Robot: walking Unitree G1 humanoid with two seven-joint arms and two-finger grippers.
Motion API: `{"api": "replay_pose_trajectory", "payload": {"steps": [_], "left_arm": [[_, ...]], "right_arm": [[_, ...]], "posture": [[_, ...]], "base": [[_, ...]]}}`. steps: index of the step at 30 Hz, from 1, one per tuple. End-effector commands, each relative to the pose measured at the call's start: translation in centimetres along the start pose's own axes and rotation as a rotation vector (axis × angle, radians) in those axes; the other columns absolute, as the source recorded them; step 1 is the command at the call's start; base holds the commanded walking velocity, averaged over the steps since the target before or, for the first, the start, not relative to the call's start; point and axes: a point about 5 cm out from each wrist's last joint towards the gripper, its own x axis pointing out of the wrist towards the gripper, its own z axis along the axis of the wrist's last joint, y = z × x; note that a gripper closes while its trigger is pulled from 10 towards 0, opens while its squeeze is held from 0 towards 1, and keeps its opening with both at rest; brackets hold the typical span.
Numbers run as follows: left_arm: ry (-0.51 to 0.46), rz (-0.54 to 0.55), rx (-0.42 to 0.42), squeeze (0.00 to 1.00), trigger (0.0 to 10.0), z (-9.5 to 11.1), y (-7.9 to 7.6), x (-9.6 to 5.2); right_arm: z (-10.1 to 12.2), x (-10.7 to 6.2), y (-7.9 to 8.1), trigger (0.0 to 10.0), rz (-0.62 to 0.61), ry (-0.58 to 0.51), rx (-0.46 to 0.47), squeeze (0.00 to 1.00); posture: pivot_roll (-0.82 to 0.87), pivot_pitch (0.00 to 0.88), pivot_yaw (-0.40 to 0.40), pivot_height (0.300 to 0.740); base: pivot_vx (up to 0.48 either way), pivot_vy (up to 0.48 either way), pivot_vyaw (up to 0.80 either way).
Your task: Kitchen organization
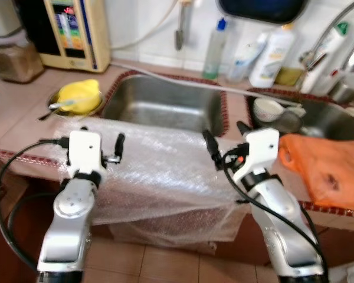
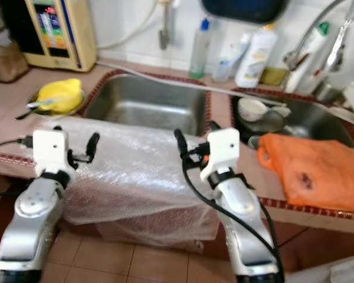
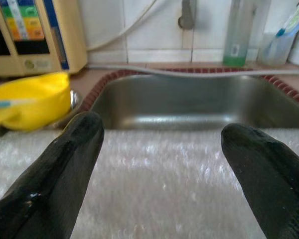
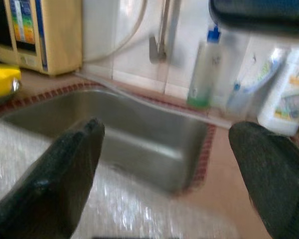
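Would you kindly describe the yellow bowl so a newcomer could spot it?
Start at the empty steel sink before the robot. On the counter to its left, below the cream appliance, sits the yellow bowl, the only bright yellow item.

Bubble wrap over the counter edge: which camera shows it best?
The left eye view: the whole bubble wrap shows, draped from the left sink's front rim down over the counter edge. The right eye view matches. Both wrist views catch just a patch between open fingers.
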Motion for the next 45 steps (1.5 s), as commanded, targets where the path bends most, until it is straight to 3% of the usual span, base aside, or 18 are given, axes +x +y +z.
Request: {"api": "replay_pose_trajectory", "payload": {"steps": [1, 9, 27, 30, 35, 45], "left_arm": [[-0.009, 0.037, 0.019, 0.00, 10.0, 0.2, 1.2, -0.2], [-0.008, 0.040, 0.013, 0.00, 10.0, 0.2, 1.1, -0.2], [-0.004, 0.059, 0.041, 0.00, 10.0, 0.3, 0.9, -0.3], [-0.056, 0.126, 0.124, 0.00, 10.0, 1.4, 1.8, -0.1], [-0.081, 0.212, 0.141, 0.00, 10.0, 2.0, 3.6, 0.0], [-0.034, 0.130, 0.091, 0.00, 10.0, 1.4, 2.6, 0.1]], "right_arm": [[0.6, 0.3, 0.8, 10.0, 0.028, -0.025, 0.007, 0.00], [0.4, 0.2, 0.9, 10.0, 0.026, -0.021, 0.008, 0.00], [0.4, 0.1, 0.9, 10.0, 0.018, -0.020, 0.020, 0.00], [0.8, 0.3, 0.9, 10.0, 0.017, -0.031, 0.061, 0.00], [1.5, 0.6, 1.2, 10.0, 0.028, -0.053, 0.085, 0.00], [0.8, 0.1, 0.8, 10.0, -0.010, -0.027, 0.093, 0.00]], "posture": [[0.10, 0.076, -0.081, 0.740], [0.10, 0.079, -0.080, 0.740], [0.10, 0.083, -0.075, 0.740], [0.11, 0.082, -0.071, 0.740], [0.11, 0.083, -0.062, 0.740], [0.11, 0.079, -0.027, 0.740]], "base": [[0.368, 0.000, 0.00], [0.361, 0.000, 0.00], [0.000, 0.000, 0.00], [0.000, 0.000, 0.00], [0.000, 0.000, 0.00], [0.000, 0.000, -0.42]]}}
